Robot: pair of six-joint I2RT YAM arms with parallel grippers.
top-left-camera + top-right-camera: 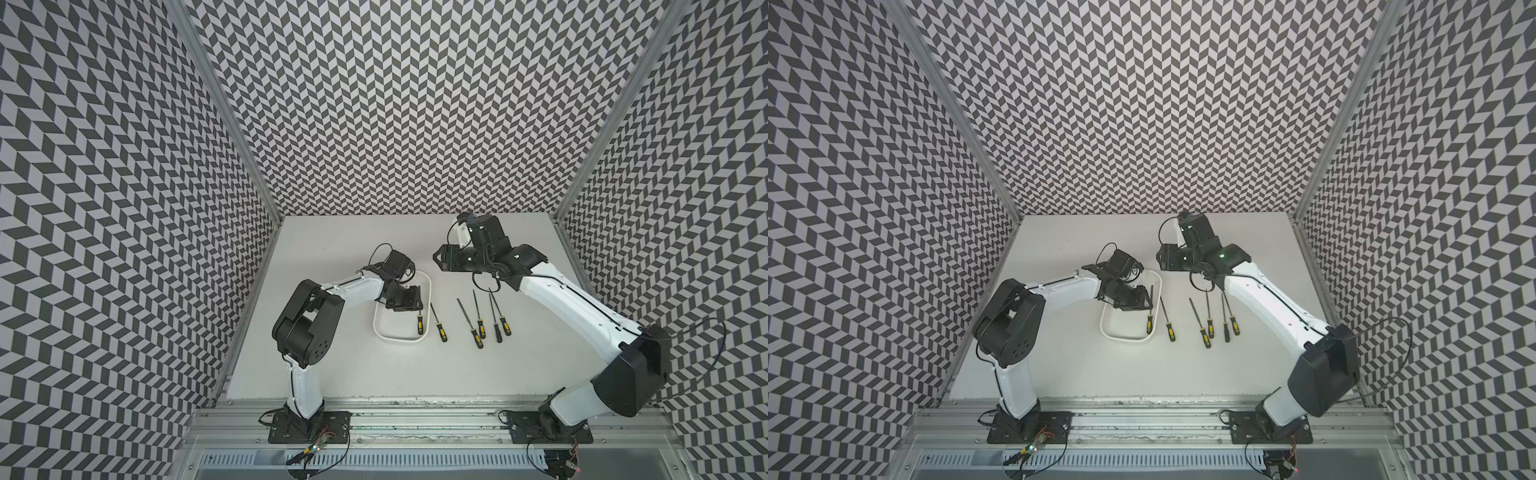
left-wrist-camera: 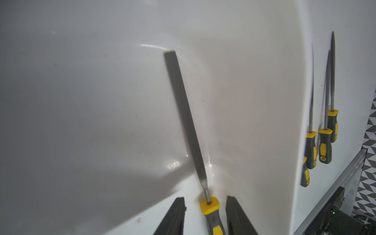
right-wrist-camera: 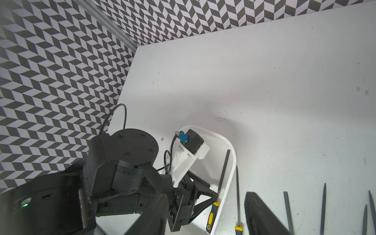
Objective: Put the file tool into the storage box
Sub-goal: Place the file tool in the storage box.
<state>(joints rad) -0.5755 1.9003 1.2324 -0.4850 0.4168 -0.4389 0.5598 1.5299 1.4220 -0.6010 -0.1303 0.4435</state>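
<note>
The file lies inside the box, flat on its floor. Its blade runs straight out ahead of the left gripper and its yellow-collared handle sits between the jaws. Those jaws stand spread, with a clear gap on either side of the handle, so nothing is pinched and the file looks released. The box wall rises just beyond one jaw, and the file lies close alongside it. For this file the placing step appears done, and what remains for the left arm is to lift clear without nudging the handle. Past that wall, outside the jaws, five more files lie on the table, the nearest just beside the box. If the task covers them, most of the work remains. The right gripper hangs well above the table, jaws apart and empty, with those loose files below and beside them.
</note>
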